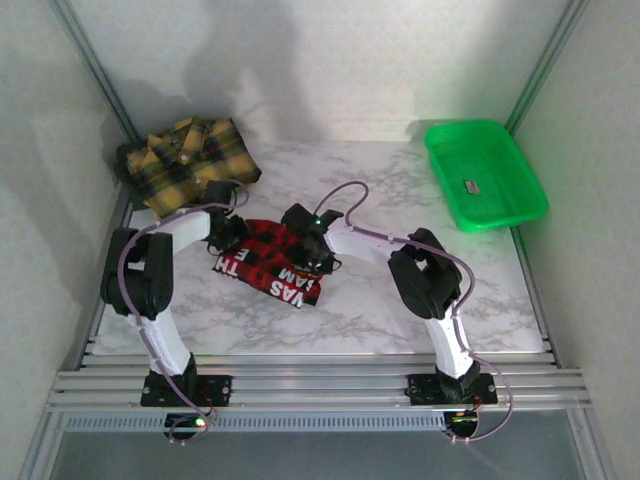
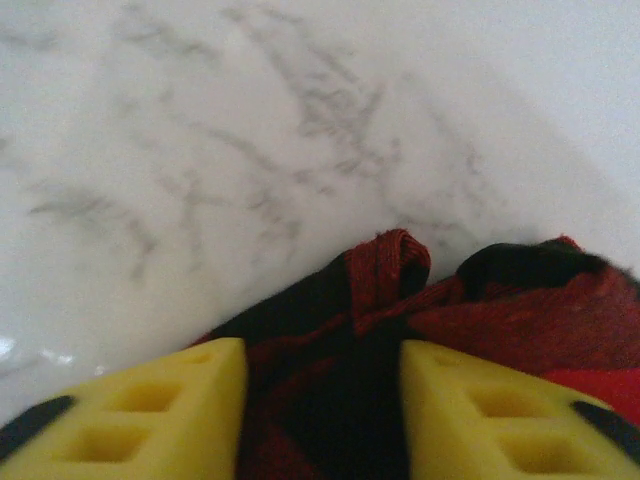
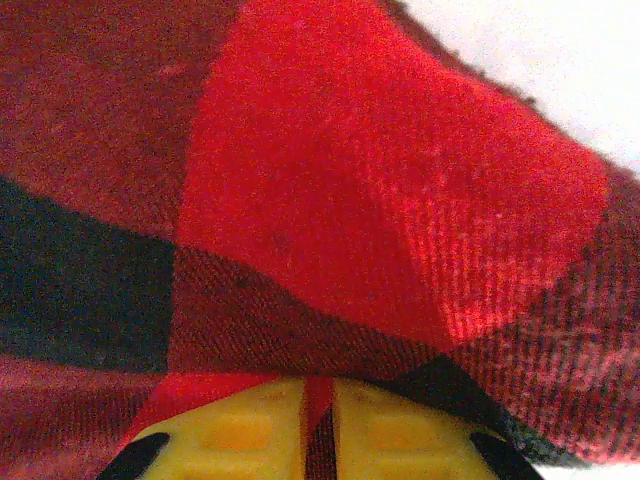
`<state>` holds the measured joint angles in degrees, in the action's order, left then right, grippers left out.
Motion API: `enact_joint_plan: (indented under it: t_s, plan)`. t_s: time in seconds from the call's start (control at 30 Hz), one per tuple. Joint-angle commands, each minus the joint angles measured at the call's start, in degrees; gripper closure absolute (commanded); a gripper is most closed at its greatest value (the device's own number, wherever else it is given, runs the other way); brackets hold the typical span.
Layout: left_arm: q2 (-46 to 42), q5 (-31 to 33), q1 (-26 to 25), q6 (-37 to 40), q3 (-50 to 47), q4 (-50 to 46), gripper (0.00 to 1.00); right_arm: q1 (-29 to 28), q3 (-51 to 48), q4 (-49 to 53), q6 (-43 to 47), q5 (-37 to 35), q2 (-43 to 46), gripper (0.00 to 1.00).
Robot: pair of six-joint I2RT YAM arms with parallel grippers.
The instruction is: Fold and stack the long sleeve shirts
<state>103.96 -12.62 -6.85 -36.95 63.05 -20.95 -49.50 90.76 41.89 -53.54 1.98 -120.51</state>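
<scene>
The red-and-black check shirt (image 1: pixel 268 258) lies bunched at the table's middle, its white lettering (image 1: pixel 285 285) facing up. My left gripper (image 1: pixel 228 236) is at the shirt's left edge, where a thick gathered bunch of the red-and-black shirt (image 2: pixel 330 380) fills the gap between its yellow fingers (image 2: pixel 170 410). My right gripper (image 1: pixel 316 252) is at the shirt's right side and is shut on a thin layer of the red-and-black shirt (image 3: pixel 380 200), which runs up between its fingers (image 3: pixel 240 435). The yellow-and-black check shirt (image 1: pixel 186 160) lies crumpled at the back left, apart from both grippers.
A green plastic tray (image 1: pixel 520 170) sits at the back right with a small dark item (image 1: pixel 472 186) inside. White walls close in on three sides. Bare marble table (image 1: pixel 400 310) shows in front of the shirt and to its right.
</scene>
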Motion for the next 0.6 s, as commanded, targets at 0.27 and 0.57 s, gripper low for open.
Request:
enact_joint_plan:
  t_s: [0.27, 0.57]
  plan:
    - [-22.22, -3.94, 3.45, -1.31, -9.76, -2.15, 0.00, 2.08, 4.74, 8.30, 15.39, -8.00, 8.29, 0.47]
    - [-18.20, -17.44, 6.67, 5.31, -16.60, 6.97, 0.00, 0.78, 1.79, 7.70, 18.02, -0.64, 15.60, 0.30]
